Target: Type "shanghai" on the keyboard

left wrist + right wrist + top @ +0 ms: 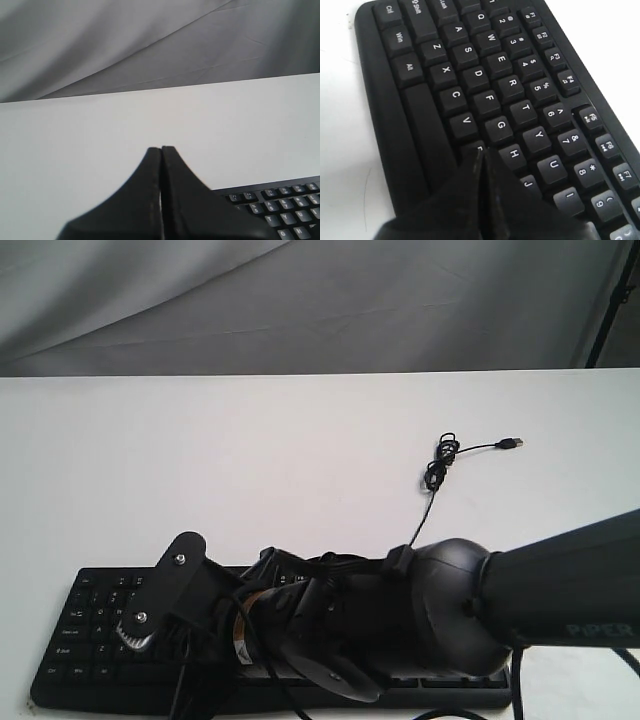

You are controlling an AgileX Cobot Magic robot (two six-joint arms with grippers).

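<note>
A wide black plastic keyboard with white key legends [90, 632] lies flat along the near edge of a white table [250, 460]. It reaches from near the table's left side to past its middle. Its thin black cable [432, 478] runs toward the far edge, bunches into a small coil and ends in a loose USB plug lying on the table.

The thick black right arm [560, 585] reaches in from the right edge and crosses low over the middle of the keyboard, hiding most of its keys in the exterior view.

The right gripper [482, 154] has its two black fingers pressed together into one point with nothing between them. That point sits over the key just beside V, below G and H. Whether it touches the key cannot be told.

The left gripper [161, 149] is likewise closed and empty, above bare table off one corner of the keyboard. A creased grey cloth [300, 300] hangs behind the far edge.
</note>
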